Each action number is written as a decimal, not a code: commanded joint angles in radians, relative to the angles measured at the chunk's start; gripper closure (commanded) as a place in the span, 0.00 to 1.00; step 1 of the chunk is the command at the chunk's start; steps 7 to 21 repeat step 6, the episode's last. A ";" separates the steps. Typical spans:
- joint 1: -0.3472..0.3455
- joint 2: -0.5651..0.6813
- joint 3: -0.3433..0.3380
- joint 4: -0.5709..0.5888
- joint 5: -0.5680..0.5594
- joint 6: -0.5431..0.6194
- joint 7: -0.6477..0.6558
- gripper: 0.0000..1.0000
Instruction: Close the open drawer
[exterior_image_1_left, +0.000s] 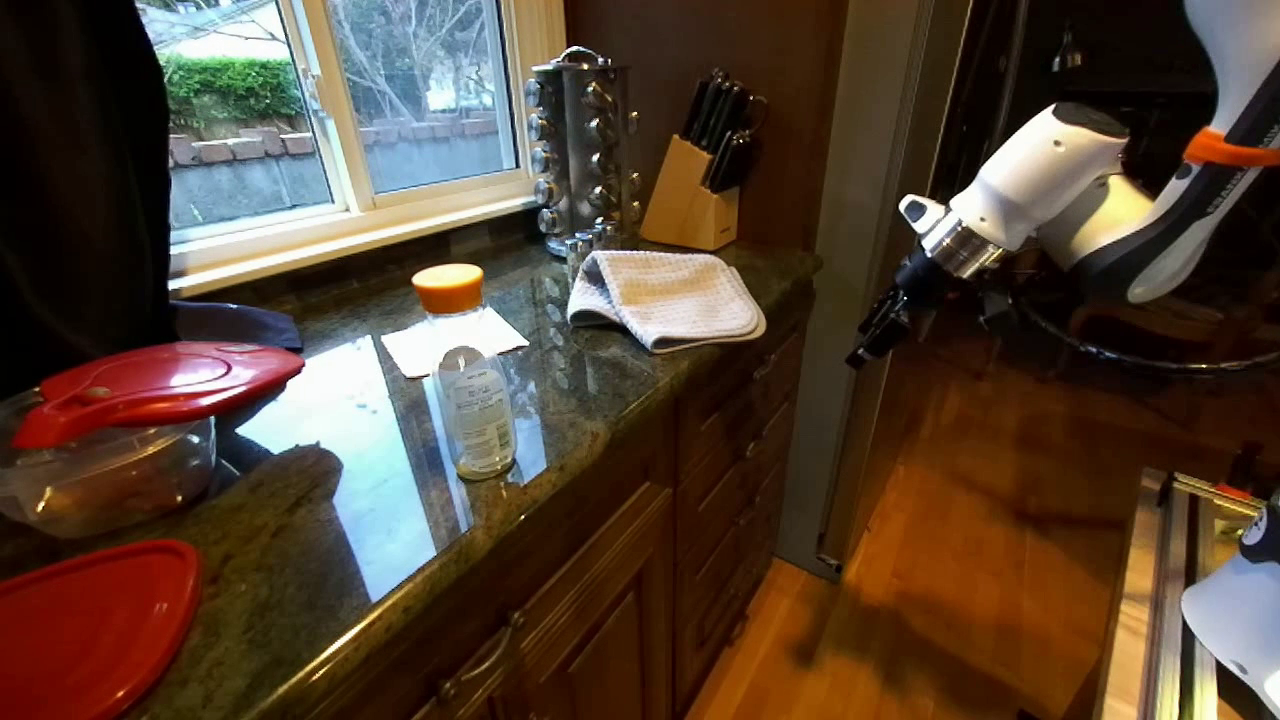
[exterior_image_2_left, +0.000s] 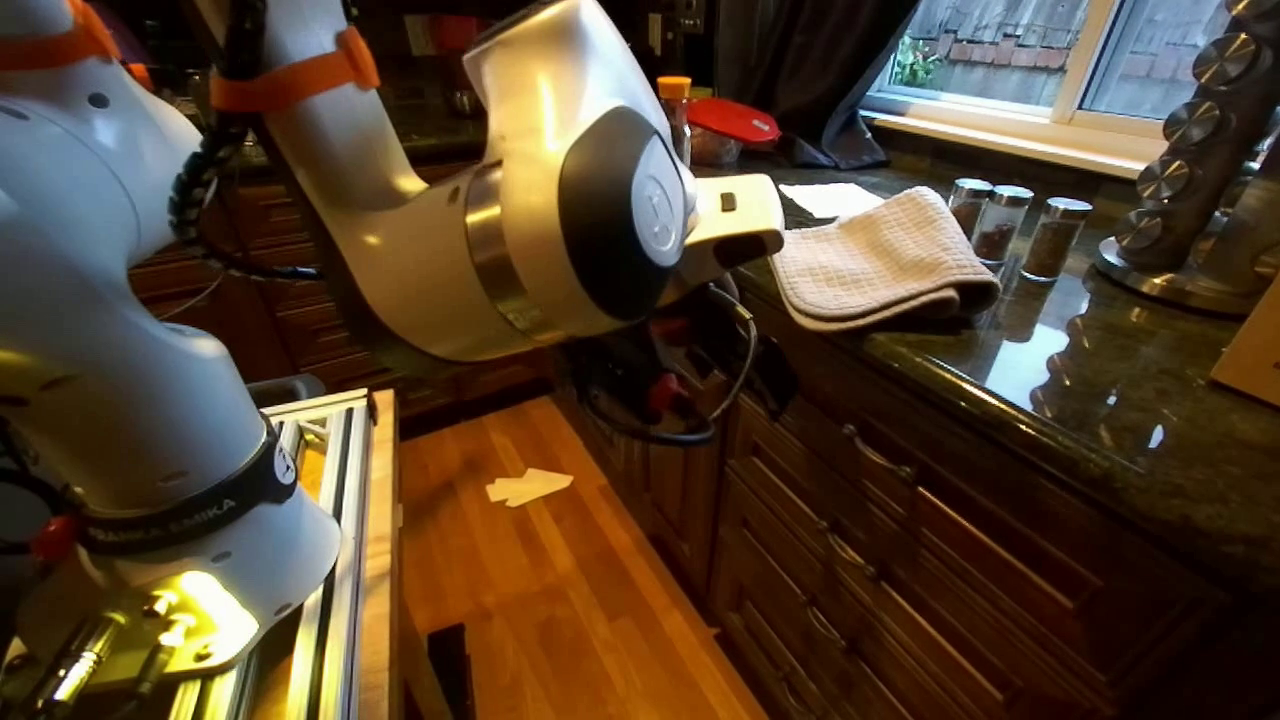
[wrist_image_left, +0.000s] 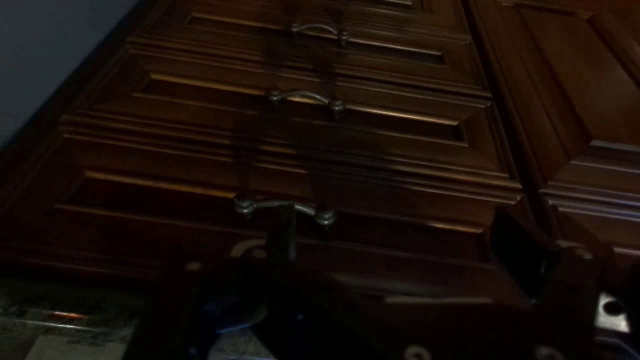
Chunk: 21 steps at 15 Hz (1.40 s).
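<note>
The drawer's pale box sides and dark contents do not show in any view. The dark brown drawer fronts below the counter look flush; which belongs to the drawer I cannot tell. The top front shows in the wrist view (wrist_image_left: 400, 230) and in both exterior views (exterior_image_1_left: 735, 405) (exterior_image_2_left: 1000, 545). My gripper (wrist_image_left: 400, 235) is open, with nothing between its fingers. In the wrist view one finger overlaps the top front's curved metal handle (wrist_image_left: 285, 204); I see no contact. In an exterior view the gripper (exterior_image_1_left: 868, 335) hangs apart from the fronts, at about counter height.
The granite counter (exterior_image_1_left: 610, 400) carries a folded towel (exterior_image_1_left: 665, 300), a bottle (exterior_image_1_left: 478, 415), a knife block (exterior_image_1_left: 690, 195), a spice rack (exterior_image_1_left: 580, 150) and a red-lidded container (exterior_image_1_left: 160, 385). A grey panel (exterior_image_1_left: 850, 250) stands beside the drawers. Several metal handles (exterior_image_2_left: 850, 550) jut from the fronts.
</note>
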 joint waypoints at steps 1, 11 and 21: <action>0.001 -0.009 0.003 0.001 -0.005 -0.001 0.015 0.00; 0.001 -0.004 0.002 0.003 -0.005 -0.001 0.009 0.00; 0.001 -0.004 0.002 0.003 -0.005 -0.001 0.009 0.00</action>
